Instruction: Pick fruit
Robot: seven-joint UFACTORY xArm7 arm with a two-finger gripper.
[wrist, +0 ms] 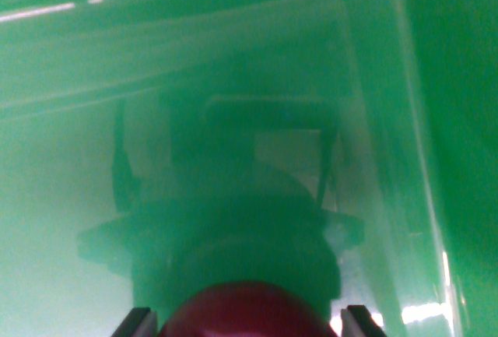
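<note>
Fruit (247,312), dark red, gripped between the fingers (247,323), over glossy green container (62,220), contents blurred

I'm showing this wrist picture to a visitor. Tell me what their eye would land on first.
The green glossy surface fills nearly the whole wrist view, with bright streaks of reflected light along the top edge. A dark red, rounded fruit sits at the bottom centre, between the two dark fingertips of the hand. Above it, a dark blurred shape in the green looks like the arm's own reflection.
</note>
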